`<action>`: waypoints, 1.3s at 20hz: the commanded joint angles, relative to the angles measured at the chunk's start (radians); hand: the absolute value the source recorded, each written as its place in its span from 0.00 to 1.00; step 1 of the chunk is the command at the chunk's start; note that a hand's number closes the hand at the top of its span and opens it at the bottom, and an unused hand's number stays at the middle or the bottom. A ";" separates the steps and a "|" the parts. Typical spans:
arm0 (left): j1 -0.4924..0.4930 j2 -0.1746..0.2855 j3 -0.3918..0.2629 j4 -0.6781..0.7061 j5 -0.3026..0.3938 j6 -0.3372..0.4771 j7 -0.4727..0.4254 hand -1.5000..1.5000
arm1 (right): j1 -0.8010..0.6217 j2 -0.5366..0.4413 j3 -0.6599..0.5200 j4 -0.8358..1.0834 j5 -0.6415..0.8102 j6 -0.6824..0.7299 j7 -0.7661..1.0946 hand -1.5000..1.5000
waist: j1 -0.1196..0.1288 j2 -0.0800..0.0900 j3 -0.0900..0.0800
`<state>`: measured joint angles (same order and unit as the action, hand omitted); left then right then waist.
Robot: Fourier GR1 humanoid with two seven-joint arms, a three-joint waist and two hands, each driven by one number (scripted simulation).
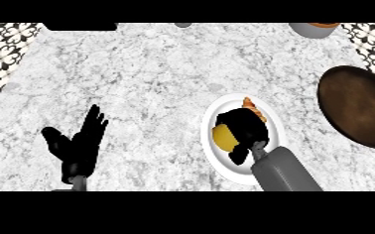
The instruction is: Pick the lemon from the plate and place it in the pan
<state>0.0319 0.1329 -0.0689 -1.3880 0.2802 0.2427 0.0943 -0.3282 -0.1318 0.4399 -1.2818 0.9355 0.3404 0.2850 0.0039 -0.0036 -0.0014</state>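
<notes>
Gripping the lemon (pixel 222 135), right hand (pixel 245 123) overhangs plate (pixel 219 161) (pan (pixel 351 104) at right edge).

**Operator:** How many views are supplied?

**Technician:** One only, the head view.

**Operator:** Where does it look from, and which way does it face?

**Technician:** It looks from the robot's head, above the near side of the worktop (pixel 147 69), and faces steeply downward. It is not mirrored. Both forearms enter from the lower edge. The left hand (pixel 79 146) shows at lower left, the right hand (pixel 245 124) right of centre.

**Operator:** How near is it?

**Technician:** Fairly near. The worktop fills almost the whole frame. The plate (pixel 212 151) shows whole, and the right edge cuts the pan (pixel 351 104). A patterned surface (pixel 15 39) shows at both upper corners.
</notes>
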 commanded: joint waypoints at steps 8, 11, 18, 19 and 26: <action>0.065 -0.024 0.001 -0.067 -0.038 -0.005 0.005 0.50 | 0.118 0.003 0.010 -0.086 0.106 -0.035 -0.046 1.00 | -0.007 0.001 0.001; 0.069 0.008 0.034 -0.085 -0.004 -0.026 0.043 0.50 | 0.276 -0.098 0.013 -0.172 0.113 -0.113 -0.103 1.00 | -0.013 0.000 0.001; 0.060 -0.005 0.027 -0.072 -0.028 -0.021 0.037 0.50 | 0.552 -0.230 0.026 -0.513 0.170 -0.218 -0.094 1.00 | -0.014 0.000 0.001; 0.022 -0.044 0.019 -0.020 -0.049 0.012 0.001 0.50 | 0.543 -0.254 -0.010 -0.540 0.163 -0.234 -0.110 1.00 | -0.018 0.001 0.001; 0.035 -0.026 0.033 -0.045 -0.042 0.008 0.019 0.50 | 0.608 -0.247 -0.103 -0.840 0.209 -0.436 -0.068 1.00 | -0.039 -0.004 0.001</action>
<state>0.0877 0.1114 -0.0449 -1.4535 0.2460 0.2387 0.1217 0.2406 -0.3677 0.4025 -1.9773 1.1413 -0.0054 0.2074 -0.0250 -0.0072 -0.0006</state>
